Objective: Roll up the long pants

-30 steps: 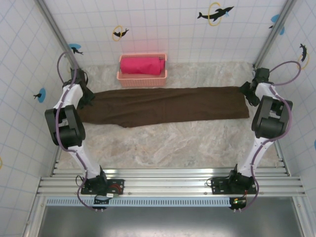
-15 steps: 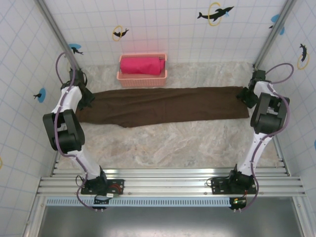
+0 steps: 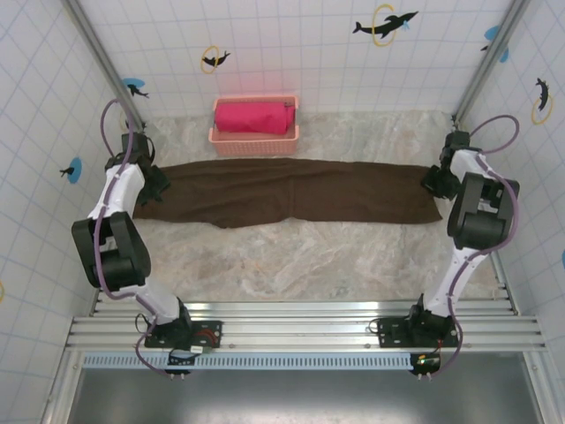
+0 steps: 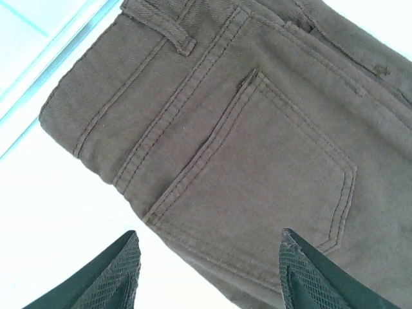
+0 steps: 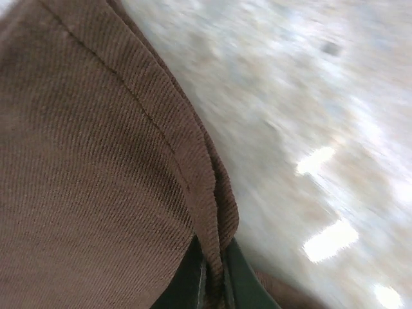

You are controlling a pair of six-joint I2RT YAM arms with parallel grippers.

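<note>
Marble table [image 3: 309, 256]: long pants [image 3: 291, 190] flat, pink basket [image 3: 254, 140] behind

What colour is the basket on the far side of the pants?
Pink basket, holding a brighter pink rolled cloth; clearest in the top view.

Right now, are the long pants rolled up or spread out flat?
Spread flat: the long pants lie full length, no roll begun; the right gripper pinches one end.

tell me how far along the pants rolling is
Done: the long pants lie flat, stretched across the table. In hand: the right gripper is shut on the hem end; the left gripper hangs open over the back pocket. Left: all the rolling, no turn is made yet.
</note>
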